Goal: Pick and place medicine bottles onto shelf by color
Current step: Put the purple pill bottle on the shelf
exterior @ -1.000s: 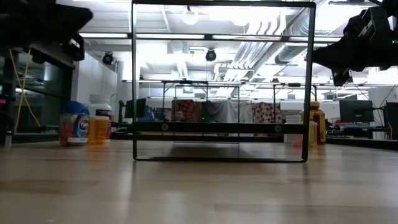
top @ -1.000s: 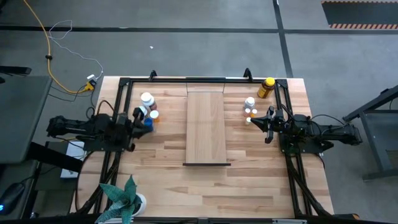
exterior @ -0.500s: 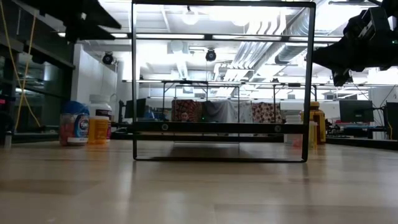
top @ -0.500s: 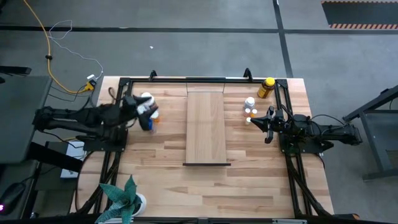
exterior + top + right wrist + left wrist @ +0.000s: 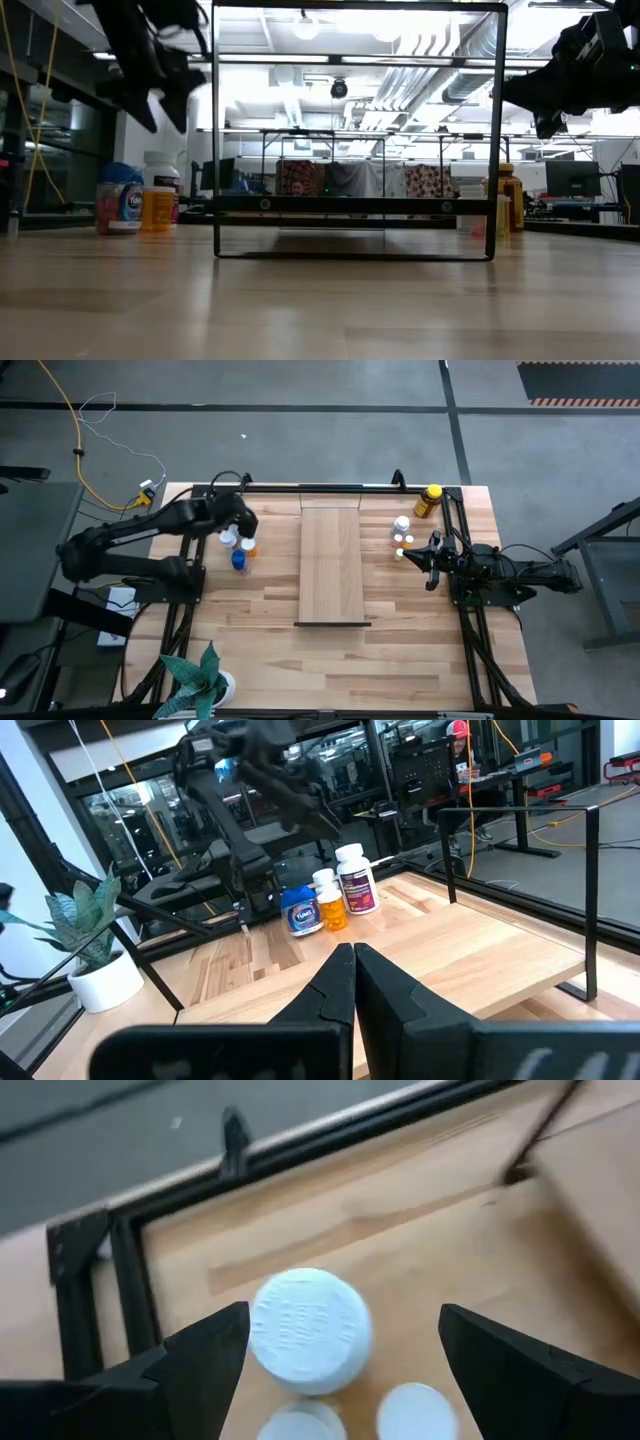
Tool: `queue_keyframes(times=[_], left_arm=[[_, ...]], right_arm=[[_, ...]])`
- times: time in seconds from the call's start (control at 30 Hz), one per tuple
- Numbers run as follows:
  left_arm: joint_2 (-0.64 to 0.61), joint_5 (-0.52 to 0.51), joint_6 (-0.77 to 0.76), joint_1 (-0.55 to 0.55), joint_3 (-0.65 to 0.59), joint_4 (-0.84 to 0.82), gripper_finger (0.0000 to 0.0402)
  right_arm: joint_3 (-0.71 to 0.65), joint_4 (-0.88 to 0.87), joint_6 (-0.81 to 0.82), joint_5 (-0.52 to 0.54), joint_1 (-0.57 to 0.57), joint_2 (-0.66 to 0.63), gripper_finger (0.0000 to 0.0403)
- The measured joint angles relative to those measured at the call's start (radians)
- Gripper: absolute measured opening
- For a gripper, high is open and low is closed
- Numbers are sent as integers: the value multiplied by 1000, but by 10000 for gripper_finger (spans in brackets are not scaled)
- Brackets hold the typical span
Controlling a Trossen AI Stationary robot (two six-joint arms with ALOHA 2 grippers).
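At the table's left stand a white bottle (image 5: 229,539), a small orange bottle (image 5: 249,546) and a blue-capped bottle (image 5: 238,561). My left gripper (image 5: 238,522) hangs open above them (image 5: 160,105). In the left wrist view the white bottle's cap (image 5: 310,1330) shows between the fingers, close below. The shelf (image 5: 332,565) lies along the table's middle, its dark strip at the near end. At the right stand an amber bottle with a yellow cap (image 5: 429,499), a white bottle (image 5: 402,525) and tiny white-capped ones (image 5: 403,542). My right gripper (image 5: 432,550) waits beside these, shut (image 5: 350,965).
A black metal frame (image 5: 300,488) runs along the table's far edge and down both sides under the arms. A potted plant (image 5: 200,680) stands at the near left corner. Bare wood lies on both sides of the shelf toward the near edge.
My left arm has moved from its rest. Its gripper has gone down and toward the table's far edge, from beside the blue-capped bottle to above the white bottle, and has tipped to point down. The bottles have stayed where they were.
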Motion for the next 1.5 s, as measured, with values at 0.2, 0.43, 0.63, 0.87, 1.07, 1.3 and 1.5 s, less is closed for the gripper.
queue_keyframes(times=[0.2,0.43,0.63,0.87,1.07,1.3,1.5], left_arm=[[99,70,17,131,22,3,317],[145,186,51,187,22,24,317],[166,159,52,212,22,24,317],[222,206,53,217,22,21,317],[247,207,63,217,22,22,309],[222,183,59,217,22,22,235],[200,188,55,217,22,21,213]], right_arm=[[0,0,0,0,0,0,0],[0,0,0,0,0,0,0],[0,0,0,0,0,0,0],[0,-1,0,0,0,0,0],[0,0,0,0,0,0,0],[0,-1,0,0,0,0,0],[0,-2,0,0,0,0,0]])
